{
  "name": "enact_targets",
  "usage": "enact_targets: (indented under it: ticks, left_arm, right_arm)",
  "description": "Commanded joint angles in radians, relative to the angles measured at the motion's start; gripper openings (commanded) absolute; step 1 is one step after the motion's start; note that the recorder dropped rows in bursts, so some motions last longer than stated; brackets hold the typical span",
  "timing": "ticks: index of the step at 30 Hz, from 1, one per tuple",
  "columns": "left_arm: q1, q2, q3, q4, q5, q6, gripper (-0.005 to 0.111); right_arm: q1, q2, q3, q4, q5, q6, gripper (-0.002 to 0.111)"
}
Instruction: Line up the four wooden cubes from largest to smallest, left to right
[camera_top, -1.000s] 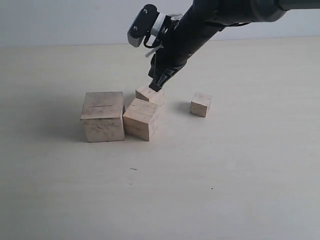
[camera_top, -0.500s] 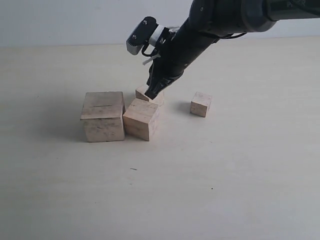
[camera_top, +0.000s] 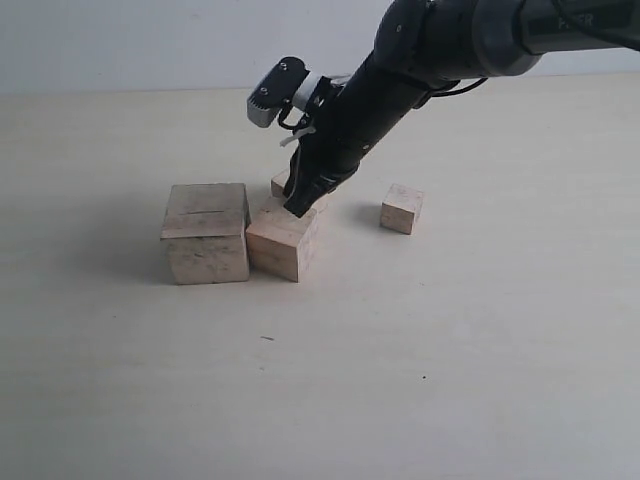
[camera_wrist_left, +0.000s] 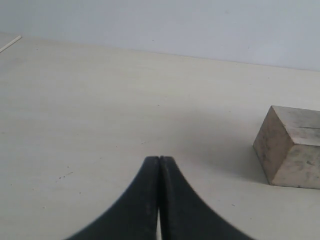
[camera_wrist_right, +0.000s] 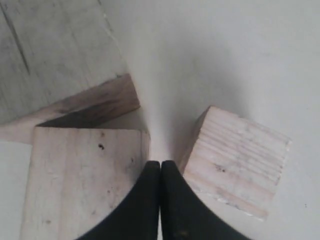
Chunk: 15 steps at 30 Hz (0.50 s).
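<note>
Four wooden cubes lie on the pale table (camera_top: 450, 330). The largest cube (camera_top: 207, 232) (camera_wrist_right: 50, 50) (camera_wrist_left: 292, 150), with a slit line on top, stands at the left. Touching its right side is the second cube (camera_top: 283, 240) (camera_wrist_right: 80, 180). The third cube (camera_top: 279, 185) (camera_wrist_right: 235, 160) sits just behind that one, partly hidden by the arm. The smallest cube (camera_top: 401, 208) lies apart at the right. My right gripper (camera_top: 297, 208) (camera_wrist_right: 160, 162) is shut and empty, its tip over the back of the second cube's top. My left gripper (camera_wrist_left: 159, 158) is shut and empty, well above bare table left of the largest cube.
The black right arm (camera_top: 400, 70) slants down from the upper right over the third cube. The left arm does not show in the exterior view. Bare tabletop lies in front of the cubes and to their right.
The right gripper has dropped forward and left, from above the third cube to above the second cube. The cubes have not visibly shifted.
</note>
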Motion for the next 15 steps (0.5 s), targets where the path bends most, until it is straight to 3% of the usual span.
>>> enact_targets:
  ticks: [1, 4, 15]
  left_arm:
    - [0.002, -0.006, 0.003, 0.004, -0.012, 0.0, 0.0]
    - [0.002, -0.006, 0.003, 0.004, -0.012, 0.0, 0.0]
    - [0.002, -0.006, 0.003, 0.004, -0.012, 0.0, 0.0]
  right_arm:
    - [-0.003, -0.005, 0.002, 0.081, 0.056, -0.117, 0.0]
    - [-0.003, -0.005, 0.002, 0.147, 0.077, -0.19, 0.0]
    - [-0.003, -0.031, 0.002, 0.121, 0.04, -0.202, 0.0]
